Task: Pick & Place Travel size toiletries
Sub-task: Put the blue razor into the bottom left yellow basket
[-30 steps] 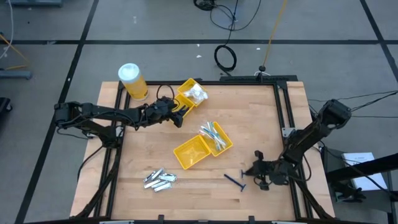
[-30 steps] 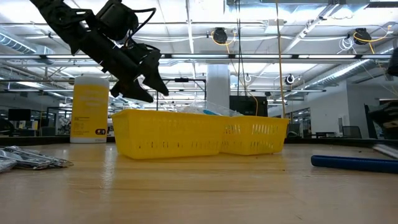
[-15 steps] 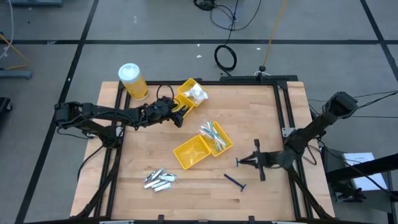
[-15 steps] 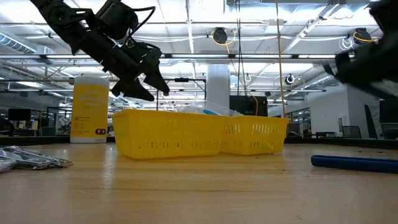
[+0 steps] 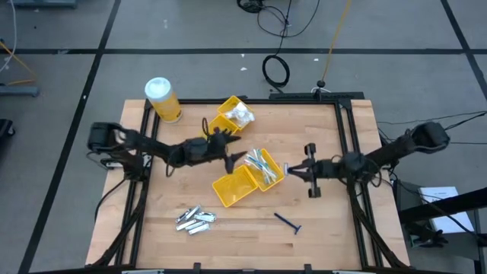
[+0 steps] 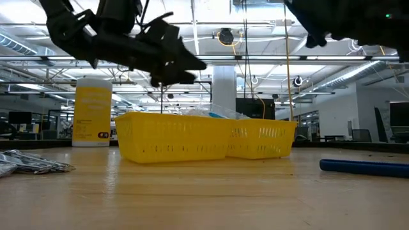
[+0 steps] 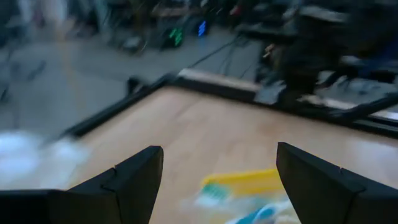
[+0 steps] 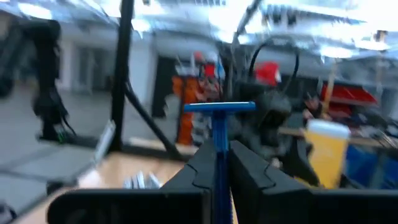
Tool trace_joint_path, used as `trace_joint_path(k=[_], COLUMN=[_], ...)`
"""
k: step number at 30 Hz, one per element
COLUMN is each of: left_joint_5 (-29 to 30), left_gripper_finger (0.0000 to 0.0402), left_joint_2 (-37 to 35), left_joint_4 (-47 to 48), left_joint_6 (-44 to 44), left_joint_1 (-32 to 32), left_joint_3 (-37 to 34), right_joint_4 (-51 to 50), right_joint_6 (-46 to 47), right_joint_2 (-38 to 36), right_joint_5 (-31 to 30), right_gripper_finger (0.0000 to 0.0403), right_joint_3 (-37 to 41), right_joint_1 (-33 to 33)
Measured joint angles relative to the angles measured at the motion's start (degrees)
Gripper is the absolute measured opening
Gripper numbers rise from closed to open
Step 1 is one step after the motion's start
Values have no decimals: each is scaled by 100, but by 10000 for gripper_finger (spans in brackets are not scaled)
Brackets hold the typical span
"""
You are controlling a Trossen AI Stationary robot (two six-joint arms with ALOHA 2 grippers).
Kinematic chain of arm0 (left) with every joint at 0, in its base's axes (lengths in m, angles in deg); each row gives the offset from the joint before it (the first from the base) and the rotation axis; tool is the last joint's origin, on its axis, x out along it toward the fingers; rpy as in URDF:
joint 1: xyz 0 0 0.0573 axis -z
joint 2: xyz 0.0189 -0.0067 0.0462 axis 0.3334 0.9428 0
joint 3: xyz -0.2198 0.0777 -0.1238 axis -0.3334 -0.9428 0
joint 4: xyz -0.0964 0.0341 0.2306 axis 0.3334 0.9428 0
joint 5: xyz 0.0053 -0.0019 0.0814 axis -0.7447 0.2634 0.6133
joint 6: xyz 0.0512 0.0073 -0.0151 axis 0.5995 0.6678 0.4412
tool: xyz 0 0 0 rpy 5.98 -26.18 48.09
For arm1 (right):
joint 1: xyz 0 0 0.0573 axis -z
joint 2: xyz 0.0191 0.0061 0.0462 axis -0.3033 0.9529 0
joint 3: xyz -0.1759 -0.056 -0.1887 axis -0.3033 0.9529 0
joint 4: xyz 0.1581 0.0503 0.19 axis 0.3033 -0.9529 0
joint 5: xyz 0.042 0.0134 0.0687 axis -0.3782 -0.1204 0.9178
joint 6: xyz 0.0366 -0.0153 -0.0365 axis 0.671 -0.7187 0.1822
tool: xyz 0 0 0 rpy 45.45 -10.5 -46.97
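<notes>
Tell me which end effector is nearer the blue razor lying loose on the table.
Right. The right end effector, shut on another razor, hangs well above and to one side of the loose blue razor; the left end effector, open, is across the yellow trays.

Tubes [image 5: 195, 219] left of razor [image 5: 288, 222]

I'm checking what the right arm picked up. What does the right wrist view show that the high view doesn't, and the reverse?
Only the right wrist view: the right gripper with its jaws shut on a blue razor, head up.
Only the high view: a second blue razor lying on the table, the yellow trays, and the left gripper open above them.
Both: the silver tubes and the yellow jar.
</notes>
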Motion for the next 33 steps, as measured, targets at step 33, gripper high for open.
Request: trace_joint_path(k=[33], left_joint_5=[461], left_gripper_finger=[308], left_joint_2=[536], left_joint_4=[5241], left_joint_6=[1139], left_joint_1=[1244], left_joint_3=[2902], right_joint_4=[-3280], right_joint_6=[500], right_joint_2=[1108], right_joint_5=[788], right_gripper_finger=[127], right_joint_3=[-1188], right_joint_1=[354])
